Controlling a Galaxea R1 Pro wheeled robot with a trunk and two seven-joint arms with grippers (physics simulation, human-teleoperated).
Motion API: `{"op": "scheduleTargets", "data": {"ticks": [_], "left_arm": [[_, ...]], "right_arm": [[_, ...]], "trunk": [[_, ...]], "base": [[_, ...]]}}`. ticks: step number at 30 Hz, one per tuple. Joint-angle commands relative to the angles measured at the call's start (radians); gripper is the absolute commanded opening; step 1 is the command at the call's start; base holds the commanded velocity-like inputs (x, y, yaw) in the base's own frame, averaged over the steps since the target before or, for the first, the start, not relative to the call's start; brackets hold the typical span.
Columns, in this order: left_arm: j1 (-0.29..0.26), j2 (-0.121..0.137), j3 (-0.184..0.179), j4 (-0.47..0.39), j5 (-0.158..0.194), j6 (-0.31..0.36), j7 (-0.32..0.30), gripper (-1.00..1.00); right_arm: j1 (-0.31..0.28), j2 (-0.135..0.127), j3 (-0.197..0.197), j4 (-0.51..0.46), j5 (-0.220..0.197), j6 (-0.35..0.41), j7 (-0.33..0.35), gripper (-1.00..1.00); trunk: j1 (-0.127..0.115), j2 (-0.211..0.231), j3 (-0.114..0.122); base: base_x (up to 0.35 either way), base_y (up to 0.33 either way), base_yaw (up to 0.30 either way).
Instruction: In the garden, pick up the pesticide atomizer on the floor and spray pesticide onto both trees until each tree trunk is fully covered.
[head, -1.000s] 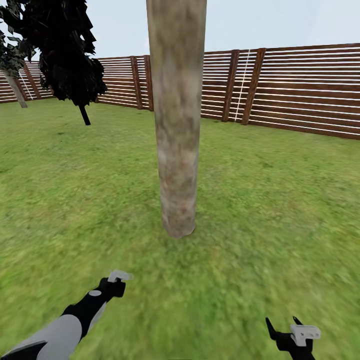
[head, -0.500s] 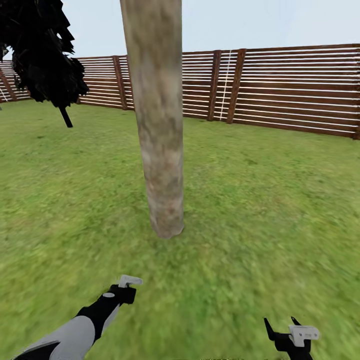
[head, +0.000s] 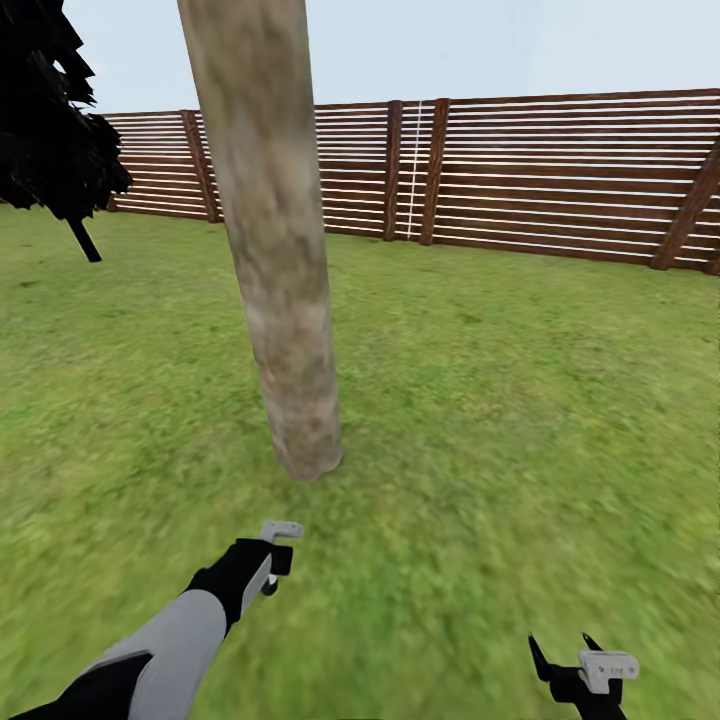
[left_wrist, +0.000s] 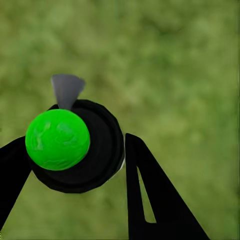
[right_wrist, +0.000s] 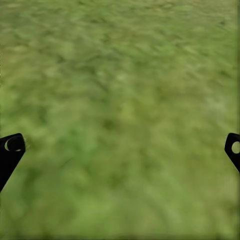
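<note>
The thick mottled beige-brown tree trunk (head: 278, 300) rises from the grass just ahead, left of centre in the head view. My left gripper (head: 266, 562) is shut on the pesticide atomizer (head: 281, 529), a short way in front of the trunk's base. From the left wrist camera, the dark round bottle (left_wrist: 97, 160) with its bright green dot (left_wrist: 57, 140) and grey nozzle sits between the black fingers (left_wrist: 145, 190) of the left gripper (left_wrist: 75, 144). My right gripper (head: 562, 648) hangs low at the right, open over bare grass (right_wrist: 120, 100), with its fingertips (right_wrist: 12, 147) wide apart.
A brown slatted wooden fence (head: 560, 170) runs across the back of the lawn (head: 520, 380). A dark-leaved tree (head: 50, 130) with a thin stem stands at the far left. Open grass lies right of the trunk.
The whole picture has slid left, so the camera has turned right. My left arm has reached forward with the atomizer, nearer the trunk's base. The right gripper has stayed put.
</note>
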Motion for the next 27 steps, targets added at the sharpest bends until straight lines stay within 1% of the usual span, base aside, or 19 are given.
{"op": "scheduleTargets", "data": {"ticks": [1,4,6,10,13,16,18,19,20,21,23,25,27], "left_arm": [[0.004,0.001,-0.002,-0.006,0.002,0.001,0.0,-1.0],[0.008,0.005,-0.011,-0.013,0.001,0.001,-0.002,-1.0],[0.0,0.007,-0.013,-0.018,-0.001,0.001,-0.001,-1.0],[0.01,0.006,-0.014,-0.056,-0.001,0.001,-0.002,-1.0],[0.009,0.0,-0.011,-0.058,-0.001,0.001,-0.002,-1.0],[0.01,-0.005,-0.011,-0.058,0.0,-0.001,-0.003,-1.0],[0.01,-0.016,-0.013,-0.058,0.0,-0.003,-0.003,-1.0],[0.002,-0.022,-0.019,-0.059,-0.001,-0.003,-0.004,-1.0],[-0.004,-0.021,-0.027,-0.062,-0.001,-0.001,-0.005,-1.0],[-0.011,-0.018,-0.032,-0.072,-0.001,0.001,-0.005,-1.0],[-0.021,-0.011,-0.036,-0.121,-0.001,0.013,-0.005,-1.0],[-0.021,-0.008,-0.038,-0.224,0.0,0.101,-0.008,-1.0],[-0.018,-0.013,-0.04,-0.268,-0.001,0.124,-0.023,-1.0]], "right_arm": [[0.0,0.001,0.0,0.0,0.0,0.0,-0.001,1.0],[0.001,0.003,0.0,0.002,0.0,0.0,-0.001,1.0],[0.001,0.002,0.0,0.002,0.0,0.0,-0.002,1.0],[0.001,0.002,0.0,0.003,0.0,0.0,0.0,1.0],[0.002,0.001,0.0,0.003,0.0,0.0,0.0,1.0],[0.002,0.002,0.0,0.003,0.0,0.0,0.0,1.0],[0.002,0.003,0.0,0.003,0.0,0.0,0.0,1.0],[0.002,0.003,0.0,0.003,0.001,0.0,0.0,1.0],[0.002,0.003,0.0,0.003,0.0,0.0,0.0,1.0],[0.002,0.003,0.0,0.003,0.0,0.0,0.0,1.0],[0.002,0.003,0.0,0.003,0.0,0.0,0.0,1.0],[0.002,0.003,0.0,0.003,0.0,0.0,0.0,1.0],[0.002,0.002,0.0,0.003,0.0,0.0,0.0,1.0]], "trunk": [[0.0,0.0,0.0],[0.0,0.0,0.0],[0.0,0.0,0.0],[0.0,0.0,0.0],[0.0,0.0,0.0],[0.0,0.0,0.0],[0.0,0.0,0.0],[0.0,0.0,0.0],[0.0,0.0,0.0],[0.0,0.0,0.0],[0.0,0.0,0.0],[0.0,0.0,0.0],[0.0,0.0,0.0]], "base": [[0.0,0.0,-0.006],[0.0,0.0,-0.002],[0.0,0.0,0.0],[0.019,0.007,0.0],[0.216,0.141,0.0],[0.052,0.032,0.0],[0.009,0.005,0.0],[0.002,0.001,0.0],[0.0,0.0,0.0],[0.0,0.0,0.0],[0.0,0.0,0.0],[0.0,0.0,0.0],[0.0,0.0,0.0]]}}
